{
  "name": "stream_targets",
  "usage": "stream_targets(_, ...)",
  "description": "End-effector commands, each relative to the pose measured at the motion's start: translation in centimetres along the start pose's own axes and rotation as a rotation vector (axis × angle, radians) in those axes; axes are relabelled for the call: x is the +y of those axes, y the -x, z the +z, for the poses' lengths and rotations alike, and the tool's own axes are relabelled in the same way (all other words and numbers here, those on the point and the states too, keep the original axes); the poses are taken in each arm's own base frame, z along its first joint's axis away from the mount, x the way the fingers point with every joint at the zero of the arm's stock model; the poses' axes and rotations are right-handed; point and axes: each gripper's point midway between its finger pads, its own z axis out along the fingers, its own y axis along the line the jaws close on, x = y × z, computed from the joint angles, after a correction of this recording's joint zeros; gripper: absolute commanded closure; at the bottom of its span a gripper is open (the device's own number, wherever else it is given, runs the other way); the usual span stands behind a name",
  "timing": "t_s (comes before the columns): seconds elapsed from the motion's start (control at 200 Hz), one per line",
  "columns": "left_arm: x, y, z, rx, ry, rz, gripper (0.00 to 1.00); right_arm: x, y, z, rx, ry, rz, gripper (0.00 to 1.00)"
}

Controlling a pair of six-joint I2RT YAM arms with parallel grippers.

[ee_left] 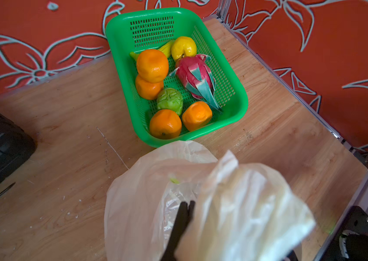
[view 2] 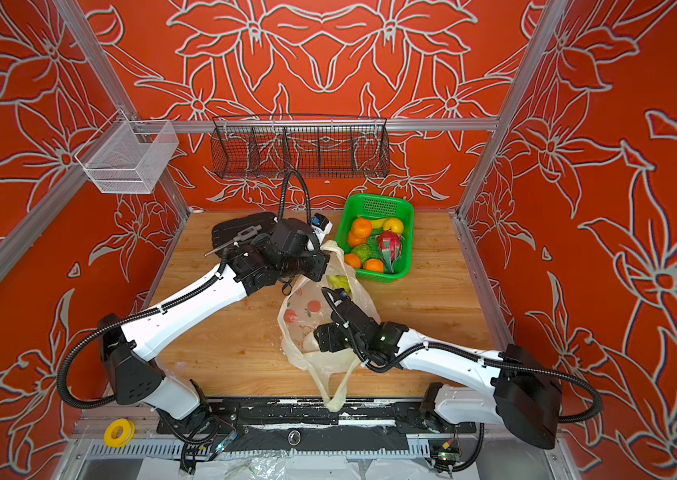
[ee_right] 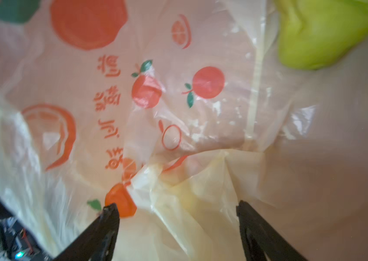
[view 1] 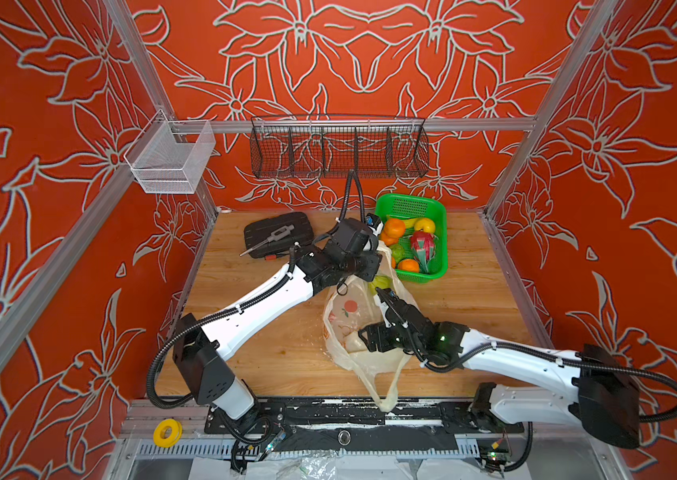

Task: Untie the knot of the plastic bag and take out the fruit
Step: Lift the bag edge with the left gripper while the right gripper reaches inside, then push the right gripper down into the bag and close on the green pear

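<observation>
At mid table, before the green basket, lies the plastic bag. My L gripper is pinched tight on its end nearest the basket, lifted. My R gripper is at the bag's folds, jaws wide apart, holding nothing. Orange characters on it: can't read. A yellow-green fruit lies at its far end; oranges, dragon fruit etc. sit in the basket.

The plastic bag lies at the middle of the table; behind it, to the right, the perforated basket holds the fruit; a tool case sits at the back left.
</observation>
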Motion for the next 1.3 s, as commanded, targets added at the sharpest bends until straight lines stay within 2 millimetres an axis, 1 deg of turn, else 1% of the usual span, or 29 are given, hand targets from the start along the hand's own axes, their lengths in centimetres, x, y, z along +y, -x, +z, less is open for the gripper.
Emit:
stream_targets(0.0,-1.1,-0.4,-2.2,0.008,-0.085,-0.143,1.00,-6.0,0.7,0.0,-0.057,-0.215,0.130,0.16)
stream_targets(0.035,-1.8,-0.8,-2.3,0.020,-0.125,-0.175,1.00,-6.8,1.0,0.1,-0.059,-0.230,0.164,0.16)
stream_targets(0.07,-2.3,-1.1,-2.4,0.026,-0.155,-0.205,1.00,-7.2,1.3,0.4,-0.061,-0.221,0.188,0.17)
stream_targets(0.15,-2.7,-2.1,-2.2,0.044,-0.189,-0.257,1.00,-7.1,2.4,0.6,-0.087,-0.195,0.243,0.17)
stream_targets(0.235,-2.4,-3.0,-2.0,0.059,-0.178,-0.283,1.00,-6.2,3.8,0.8,-0.145,-0.145,0.308,0.17)
stream_targets(0.31,-1.8,-3.5,-1.7,0.062,-0.150,-0.295,1.00,-5.3,4.8,1.7,-0.197,-0.078,0.374,0.16)
stream_targets(0.405,-1.1,-3.8,-1.4,0.052,-0.116,-0.308,1.00,-4.9,5.8,3.0,-0.239,-0.046,0.466,0.14)
stream_targets(0.46,-0.7,-4.0,-1.3,0.048,-0.095,-0.321,1.00,-4.4,6.6,3.8,-0.262,-0.025,0.472,0.13)
stream_targets(0.53,-0.4,-4.1,-1.3,0.035,-0.087,-0.335,1.00,-4.7,7.4,4.7,-0.287,-0.051,0.486,0.10)
stream_targets(0.615,-0.6,-4.4,-1.1,0.028,-0.104,-0.327,1.00,-4.6,8.8,5.6,-0.348,-0.056,0.459,0.06)
stream_targets(0.731,-0.5,-4.3,-1.3,0.033,-0.094,-0.294,1.00,-5.3,9.9,7.0,-0.405,-0.086,0.443,0.03)
stream_targets(0.841,-0.6,-3.9,-2.0,0.014,-0.101,-0.261,1.00,-5.5,11.0,7.8,-0.437,-0.105,0.377,0.03)
stream_targets(0.916,-0.9,-3.7,-2.4,0.012,-0.120,-0.231,1.00,-6.0,11.4,8.6,-0.422,-0.137,0.341,0.03)
stream_targets(1.046,-0.9,-3.9,-2.8,0.019,-0.117,-0.207,1.00,-7.2,11.8,9.5,-0.428,-0.184,0.327,0.03)
stream_targets(1.146,-1.1,-3.8,-3.0,0.012,-0.137,-0.210,1.00,-8.3,11.9,10.9,-0.406,-0.201,0.327,0.03)
stream_targets(1.296,-1.6,-4.0,-3.4,0.021,-0.161,-0.209,1.00,-9.0,11.9,13.0,-0.371,-0.179,0.328,0.03)
